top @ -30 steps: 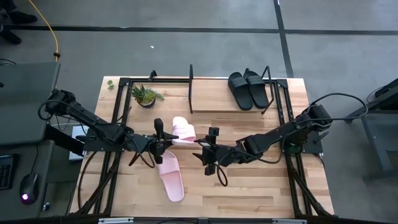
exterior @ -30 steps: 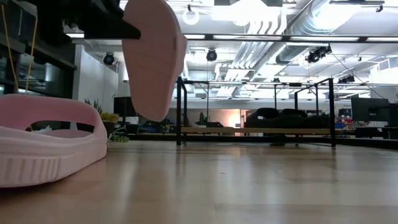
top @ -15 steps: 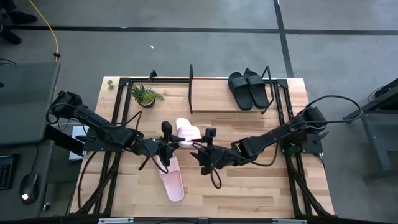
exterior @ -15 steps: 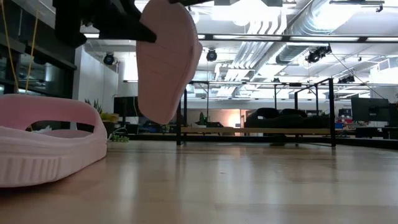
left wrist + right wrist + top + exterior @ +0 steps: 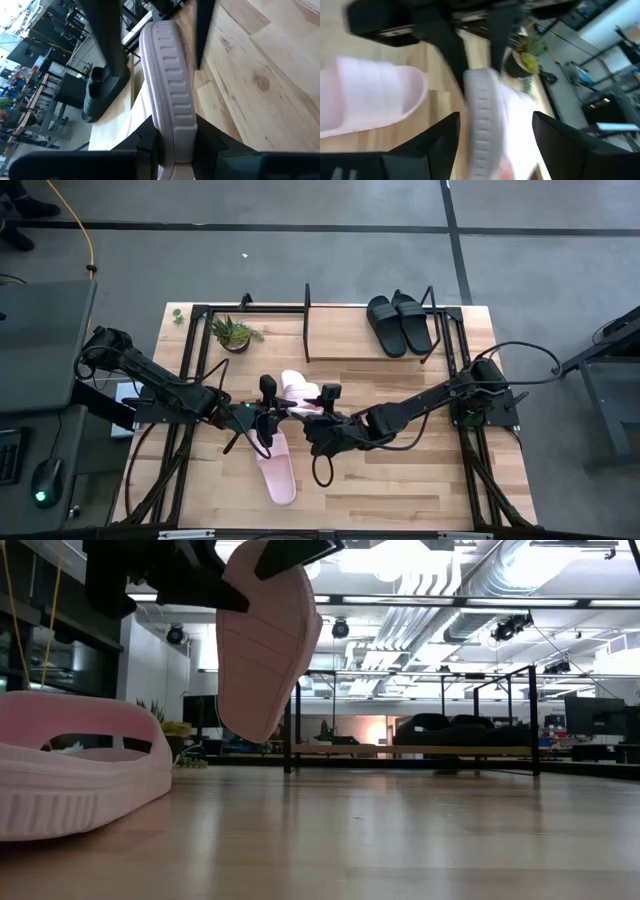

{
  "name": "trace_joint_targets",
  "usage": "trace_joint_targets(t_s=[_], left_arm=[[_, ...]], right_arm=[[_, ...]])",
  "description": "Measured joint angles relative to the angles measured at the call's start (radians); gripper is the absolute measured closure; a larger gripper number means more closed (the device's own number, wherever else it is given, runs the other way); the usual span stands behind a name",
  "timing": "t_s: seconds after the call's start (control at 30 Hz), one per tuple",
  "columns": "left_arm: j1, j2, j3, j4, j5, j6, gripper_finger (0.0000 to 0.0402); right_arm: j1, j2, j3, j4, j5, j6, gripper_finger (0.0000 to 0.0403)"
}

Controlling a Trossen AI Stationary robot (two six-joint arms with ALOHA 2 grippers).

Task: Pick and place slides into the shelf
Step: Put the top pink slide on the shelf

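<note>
Since the earlier frame our right hand (image 5: 322, 420) had slid in beside the raised pink slide (image 5: 297, 392), fingers spread for a handover toward the shelf (image 5: 330, 356). Our left hand (image 5: 268, 414) pinched its sole edge above the tabletop (image 5: 400, 480).

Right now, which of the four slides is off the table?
One pink slide, gripped on edge by the left gripper. The other pink slide lies flat on the tabletop; both black slides sit on the shelf.
</note>
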Motion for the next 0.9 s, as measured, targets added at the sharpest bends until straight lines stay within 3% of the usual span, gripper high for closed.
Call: trace_joint_targets(t_s=[0.23,0.8,0.9], left_arm=[[0.000,0.000,0.000,0.001,0.002,0.000,0.0335],[0.000,0.000,0.000,0.002,0.002,-0.006,0.0330],[0.000,0.000,0.000,0.001,0.003,-0.023,0.0322]], right_arm=[[-0.001,0.000,0.001,-0.023,-0.009,0.041,0.0187],[-0.002,-0.001,0.001,-0.042,-0.076,0.086,0.0379],[-0.002,-0.002,0.001,-0.046,-0.096,0.092,0.0391]])
